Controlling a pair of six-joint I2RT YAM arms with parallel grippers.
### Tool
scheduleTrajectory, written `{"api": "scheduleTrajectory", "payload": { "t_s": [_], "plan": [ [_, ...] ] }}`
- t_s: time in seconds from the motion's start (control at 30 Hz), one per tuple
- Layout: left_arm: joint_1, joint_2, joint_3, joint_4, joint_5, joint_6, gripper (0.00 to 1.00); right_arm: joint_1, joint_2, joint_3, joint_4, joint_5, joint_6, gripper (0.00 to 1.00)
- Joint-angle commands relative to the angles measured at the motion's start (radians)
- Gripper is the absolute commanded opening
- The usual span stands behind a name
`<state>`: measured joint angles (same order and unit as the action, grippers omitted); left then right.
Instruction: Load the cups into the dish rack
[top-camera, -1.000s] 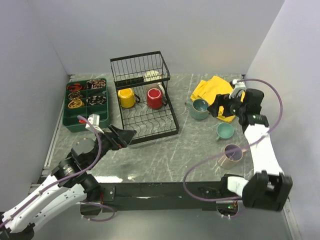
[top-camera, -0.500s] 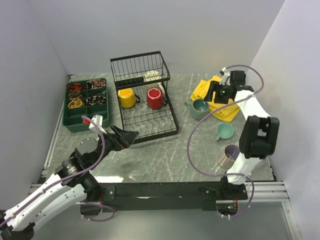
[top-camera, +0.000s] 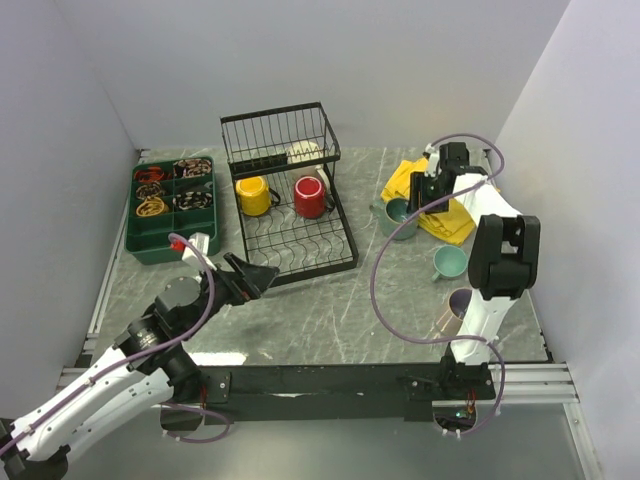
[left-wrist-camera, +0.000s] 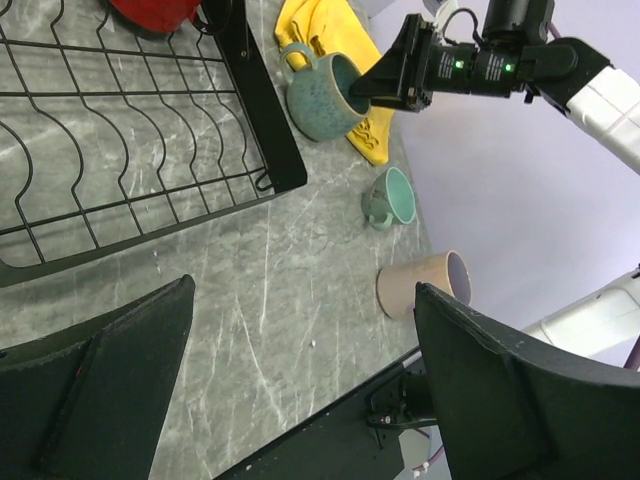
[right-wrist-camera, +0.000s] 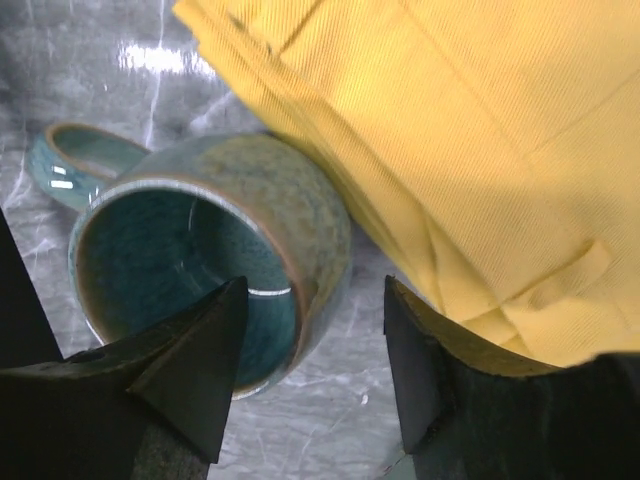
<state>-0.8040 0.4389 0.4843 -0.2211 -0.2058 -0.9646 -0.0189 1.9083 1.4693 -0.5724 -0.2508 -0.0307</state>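
We count three cups (top-camera: 254, 195) in the dish rack (top-camera: 300, 252), three on the table (top-camera: 320, 312); right gripper (right-wrist-camera: 312, 300) straddles the large teal cup (right-wrist-camera: 322, 222) rim unclenched, left gripper (left-wrist-camera: 305, 290) released.

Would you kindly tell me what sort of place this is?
Likely a robot test cell, not a kitchen: plain walls enclose the table, two arms bolted at its edge, dish rack and mugs staged.

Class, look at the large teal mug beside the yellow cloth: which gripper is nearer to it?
Right. The right gripper straddles the large teal mug at its rim; the left gripper hovers far off, near the dish rack front corner.
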Motion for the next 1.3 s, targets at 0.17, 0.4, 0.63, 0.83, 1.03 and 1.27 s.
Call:
{"api": "scheduleTrajectory", "payload": {
  "t_s": [0.17, 0.4, 0.63, 0.83, 1.03, 1.27],
  "plan": [
    [-0.001, 0.046, -0.033, 0.141, 0.078, -0.101, 0.96, 0.076, 0.118, 0.135, -0.027, 0.039, -0.025, 0.31],
    [0.0, 0.038, -0.134, 0.307, 0.114, -0.288, 0.96, 0.07, 0.09, 0.097, -0.004, 0.005, -0.028, 0.11],
    [0.0, 0.07, -0.121, 0.35, 0.138, -0.315, 0.96, 0.069, 0.117, 0.12, -0.026, -0.047, -0.032, 0.29],
    [0.0, 0.063, -0.133, 0.342, 0.134, -0.327, 0.97, 0.07, 0.106, 0.111, -0.024, -0.084, -0.043, 0.33],
    [0.0, 0.069, -0.136, 0.347, 0.137, -0.335, 0.96, 0.088, 0.115, 0.105, -0.038, -0.094, -0.054, 0.46],
    [0.0, 0.073, -0.136, 0.348, 0.141, -0.336, 0.96, 0.114, 0.136, 0.131, -0.067, -0.05, -0.051, 0.43]
  ]
}}
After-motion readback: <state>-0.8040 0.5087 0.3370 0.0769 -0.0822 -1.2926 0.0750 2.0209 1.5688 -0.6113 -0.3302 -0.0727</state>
